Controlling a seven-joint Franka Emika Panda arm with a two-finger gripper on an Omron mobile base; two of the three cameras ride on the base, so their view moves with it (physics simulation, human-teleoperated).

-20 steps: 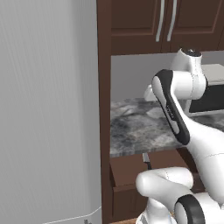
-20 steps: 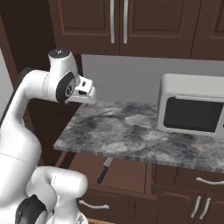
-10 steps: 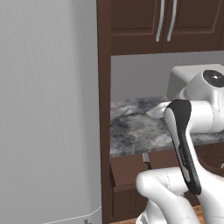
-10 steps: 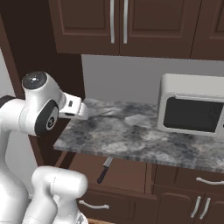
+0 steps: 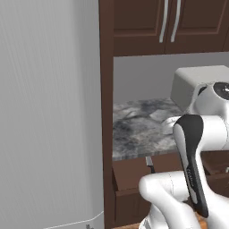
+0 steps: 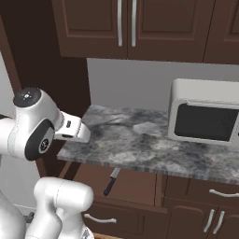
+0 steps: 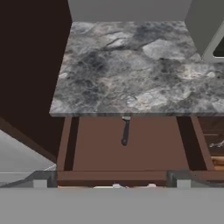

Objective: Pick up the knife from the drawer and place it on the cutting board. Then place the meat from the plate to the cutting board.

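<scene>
One small kitchen knife with a black handle and a grey blade [image 7: 125,131] lies flat inside the wide dark brown wooden drawer [image 7: 127,151], which is pulled open under the grey speckled stone counter [image 7: 131,70]. The knife sits near the back of the drawer, with its blade end tucked just under the counter's edge and its handle pointing to the front. The first step looks to be just starting, since nothing is picked up yet. The two-finger gripper [image 7: 108,183] hangs above the front of the drawer with its jaws spread wide and nothing between them. Next it probably needs to go down and forward, line its fingers up across the black handle, and squeeze (the counter edge is close, so it may have to slip in low). On the counter's right side stands a pale grey microwave with a dark door [image 6: 205,119]. Dark brown cabinet doors with silver handles [image 6: 126,23] hang above, and a tall pale grey fridge side [image 5: 44,112] stands to the left.
</scene>
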